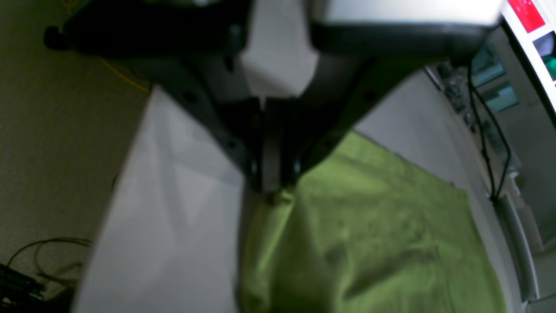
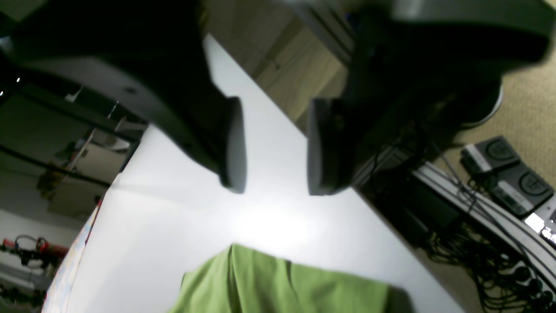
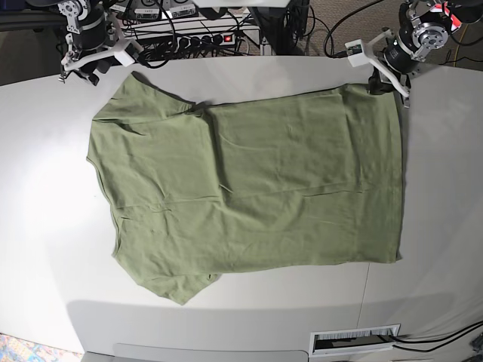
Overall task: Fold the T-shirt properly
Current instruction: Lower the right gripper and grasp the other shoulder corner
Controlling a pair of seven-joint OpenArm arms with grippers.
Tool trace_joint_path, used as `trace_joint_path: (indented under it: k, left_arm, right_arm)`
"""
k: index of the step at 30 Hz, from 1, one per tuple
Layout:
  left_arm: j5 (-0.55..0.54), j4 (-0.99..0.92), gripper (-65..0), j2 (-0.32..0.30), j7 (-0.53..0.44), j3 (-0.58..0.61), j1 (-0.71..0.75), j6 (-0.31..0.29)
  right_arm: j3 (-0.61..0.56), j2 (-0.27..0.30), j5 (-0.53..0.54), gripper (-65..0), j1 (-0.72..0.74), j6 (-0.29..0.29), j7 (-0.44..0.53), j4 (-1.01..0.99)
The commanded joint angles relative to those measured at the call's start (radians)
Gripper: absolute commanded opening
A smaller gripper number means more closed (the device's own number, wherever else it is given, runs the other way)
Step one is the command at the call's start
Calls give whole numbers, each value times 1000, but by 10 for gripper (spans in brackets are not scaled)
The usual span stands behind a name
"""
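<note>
From my remote seat I see a pale grey-white table [image 3: 53, 249], evenly lit from above, with a soft bright patch on it in the right wrist view. Behind its far edge sits a power strip [image 3: 198, 39] with a red light, among tangled black cables [image 3: 317, 34]. Below the table, beige carpet [image 1: 47, 143] covers the floor, with more cables [image 2: 478, 261] trailing across it (dark and knotted). Light wooden panelling [image 2: 295, 74] stands past the table's edge. A slotted vent [image 3: 355, 341] sits at the near edge.

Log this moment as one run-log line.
T-shirt: spread flat on white table | left gripper: shut on T-shirt corner | right gripper: open, empty, above bare table beside shirt
</note>
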Motion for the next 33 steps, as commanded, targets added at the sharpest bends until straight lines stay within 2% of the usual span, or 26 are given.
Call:
trace_joint_path:
  k: [1,4,9,13,23,33]
  left_arm:
    - [5,14,-650,-16,1,-5,2,11]
    - [5,14,-650,-16,3,-5,3,11]
    - [5,14,-650,-16,3,-5,3,11]
    - [5,14,-650,-16,3,-5,3,11]
    - [9,14,-650,-16,2,-5,3,11]
    - [9,14,-650,-16,3,-5,3,12]
  right_arm:
    - [6,24,6,-384,5,3,15,14]
    - [6,45,94,-384,40,85,21,14]
    - [6,48,223,-384,83,144,53,12]
    - [6,48,283,-384,91,196,62,12]
    - [6,45,348,-384,134,199,121,-84]
    - [-31,44,374,-385,211,198,121,-130]
